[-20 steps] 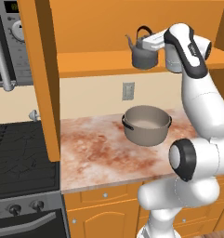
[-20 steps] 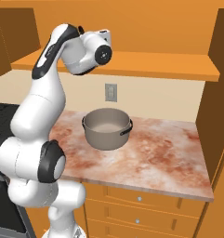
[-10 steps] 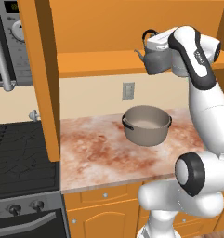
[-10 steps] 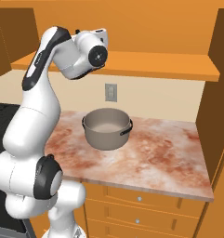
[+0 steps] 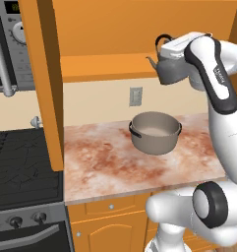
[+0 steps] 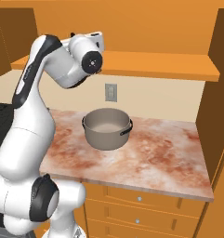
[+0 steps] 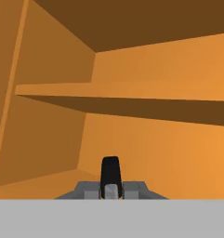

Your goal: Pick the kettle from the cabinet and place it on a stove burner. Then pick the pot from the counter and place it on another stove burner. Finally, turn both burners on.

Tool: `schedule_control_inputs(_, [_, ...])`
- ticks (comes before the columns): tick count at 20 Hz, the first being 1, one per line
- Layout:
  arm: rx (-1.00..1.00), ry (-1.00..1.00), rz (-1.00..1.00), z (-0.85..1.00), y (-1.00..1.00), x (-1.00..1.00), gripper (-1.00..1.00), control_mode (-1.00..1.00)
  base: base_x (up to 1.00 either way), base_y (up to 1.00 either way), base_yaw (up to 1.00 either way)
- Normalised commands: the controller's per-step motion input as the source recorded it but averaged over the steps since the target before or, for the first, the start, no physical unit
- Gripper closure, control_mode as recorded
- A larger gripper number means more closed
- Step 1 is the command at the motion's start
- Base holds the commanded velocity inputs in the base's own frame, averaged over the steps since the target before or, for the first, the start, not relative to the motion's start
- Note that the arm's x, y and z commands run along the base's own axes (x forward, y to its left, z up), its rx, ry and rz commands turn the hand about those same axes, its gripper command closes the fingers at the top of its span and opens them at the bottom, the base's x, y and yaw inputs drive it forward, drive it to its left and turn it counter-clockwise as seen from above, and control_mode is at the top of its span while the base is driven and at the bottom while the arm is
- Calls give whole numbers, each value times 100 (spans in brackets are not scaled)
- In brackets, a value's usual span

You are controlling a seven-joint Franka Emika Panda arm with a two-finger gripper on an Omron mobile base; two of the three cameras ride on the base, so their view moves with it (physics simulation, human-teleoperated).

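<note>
The small dark grey kettle hangs in the air before the front edge of the orange cabinet shelf, above the counter. My gripper is shut on its arched handle, seen in the hand view as a dark loop between my fingertips. The wide grey pot stands on the marbled counter, below the kettle. The black stove burners lie to the left, past the cabinet's tall side panel.
A microwave hangs above the stove, and dark knobs line the stove's steel front. A wall outlet sits behind the pot. Orange drawers run under the counter. A tall orange panel closes the counter's right end.
The kettle has come off the shelf with my shut gripper, moving right and slightly down in the left base view. The pot has not moved.
</note>
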Motion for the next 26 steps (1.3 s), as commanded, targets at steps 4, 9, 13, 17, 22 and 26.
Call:
schedule_control_inputs(4, [0,0,0,0,0,-48,100,-100,0,0,0])
schedule_control_inputs(9, [0,0,0,0,0,-46,100,-100,0,0,0])
schedule_control_inputs(13, [0,0,0,0,0,-41,100,-100,0,0,0])
schedule_control_inputs(17, [0,0,0,0,0,-38,100,-100,0,0,0])
schedule_control_inputs(22, [0,0,0,0,0,-37,100,-100,0,0,0])
schedule_control_inputs(26, [0,0,0,0,0,-35,100,-100,0,0,0])
